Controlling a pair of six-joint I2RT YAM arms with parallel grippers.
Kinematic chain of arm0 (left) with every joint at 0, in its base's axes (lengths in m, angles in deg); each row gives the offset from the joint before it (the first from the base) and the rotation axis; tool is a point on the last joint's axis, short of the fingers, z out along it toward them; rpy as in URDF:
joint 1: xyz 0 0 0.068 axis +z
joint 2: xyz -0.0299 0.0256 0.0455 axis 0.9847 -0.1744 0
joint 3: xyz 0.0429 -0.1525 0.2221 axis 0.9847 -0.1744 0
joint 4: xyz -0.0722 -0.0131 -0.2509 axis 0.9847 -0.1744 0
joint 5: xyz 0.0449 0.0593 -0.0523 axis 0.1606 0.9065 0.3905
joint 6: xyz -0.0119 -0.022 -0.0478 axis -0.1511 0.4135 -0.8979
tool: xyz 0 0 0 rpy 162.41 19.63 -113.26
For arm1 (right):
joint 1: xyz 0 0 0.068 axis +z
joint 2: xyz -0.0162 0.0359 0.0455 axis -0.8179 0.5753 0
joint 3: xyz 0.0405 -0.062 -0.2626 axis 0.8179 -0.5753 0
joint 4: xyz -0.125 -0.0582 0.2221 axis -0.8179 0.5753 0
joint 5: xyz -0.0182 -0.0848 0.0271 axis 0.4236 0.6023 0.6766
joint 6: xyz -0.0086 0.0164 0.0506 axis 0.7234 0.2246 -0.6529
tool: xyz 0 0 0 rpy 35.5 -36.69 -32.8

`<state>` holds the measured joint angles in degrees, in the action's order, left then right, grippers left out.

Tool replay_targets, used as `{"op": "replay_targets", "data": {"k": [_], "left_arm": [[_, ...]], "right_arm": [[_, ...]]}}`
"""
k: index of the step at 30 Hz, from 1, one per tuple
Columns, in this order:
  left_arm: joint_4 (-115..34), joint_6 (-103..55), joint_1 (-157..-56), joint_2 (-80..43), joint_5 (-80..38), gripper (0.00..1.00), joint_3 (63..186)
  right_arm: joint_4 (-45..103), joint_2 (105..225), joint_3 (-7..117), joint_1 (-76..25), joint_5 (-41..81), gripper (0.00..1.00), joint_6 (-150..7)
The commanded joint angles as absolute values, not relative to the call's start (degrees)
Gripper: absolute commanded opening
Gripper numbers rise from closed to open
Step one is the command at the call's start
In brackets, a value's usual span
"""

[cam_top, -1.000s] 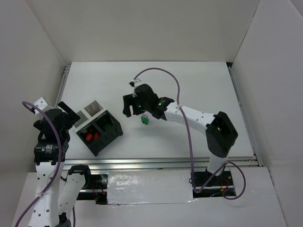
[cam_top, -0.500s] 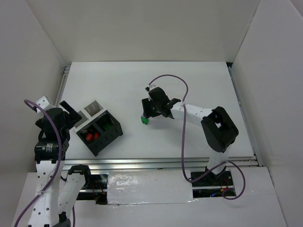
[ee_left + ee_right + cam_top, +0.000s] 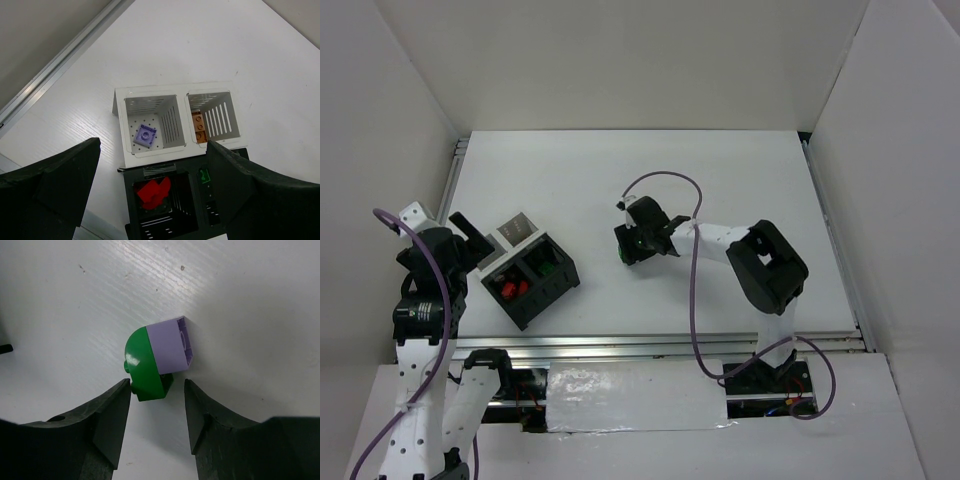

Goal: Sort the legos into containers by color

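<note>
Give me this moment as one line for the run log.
left gripper: open, above box | right gripper: open, jaws straddling green-lilac brick | green-lilac brick: resting on table

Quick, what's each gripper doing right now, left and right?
Left gripper: open, holding nothing.
Right gripper: open, jaws either side of the green and lilac brick, not clamped on it.

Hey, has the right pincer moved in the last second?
Yes. The right pincer has come down over the green-and-lilac brick, which lies unmoved right of the black box.
</note>
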<state>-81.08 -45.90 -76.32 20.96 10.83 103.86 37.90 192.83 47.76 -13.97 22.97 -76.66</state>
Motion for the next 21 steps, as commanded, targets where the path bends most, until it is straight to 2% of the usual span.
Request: {"op": "replay_targets", "data": {"k": [1,8,14,17,18,19,21], "left_arm": [[-78.32,-44.84,-76.09,20.72,9.91,1.0,103.79],[-78.24,-44.66,-76.09,20.63,9.39,0.99,103.79],[-78.06,-44.48,-76.09,20.28,8.95,0.99,103.7],[-78.06,-44.48,-76.17,20.28,8.86,0.99,103.71],[-78.06,-44.48,-76.09,20.28,8.86,0.99,103.7],[-78.06,-44.4,-76.09,20.19,8.77,1.0,103.7],[-77.97,-44.4,-76.09,20.1,8.68,1.0,103.79]], "right_arm": [[36.41,194.07,50.26,-13.04,22.54,0.54,-74.76],[35.0,195.3,50.61,-11.9,22.54,0.46,-74.15],[35.79,197.15,52.9,-10.84,25.61,0.46,-74.32],[35.7,197.5,53.25,-10.49,27.46,0.3,-74.84],[35.36,197.5,53.08,-10.23,28.24,0.2,-75.19],[35.0,197.24,52.73,-10.23,30.86,0.0,-76.24],[33.86,196.63,51.76,-10.23,31.5,0.0,-76.95]]}}
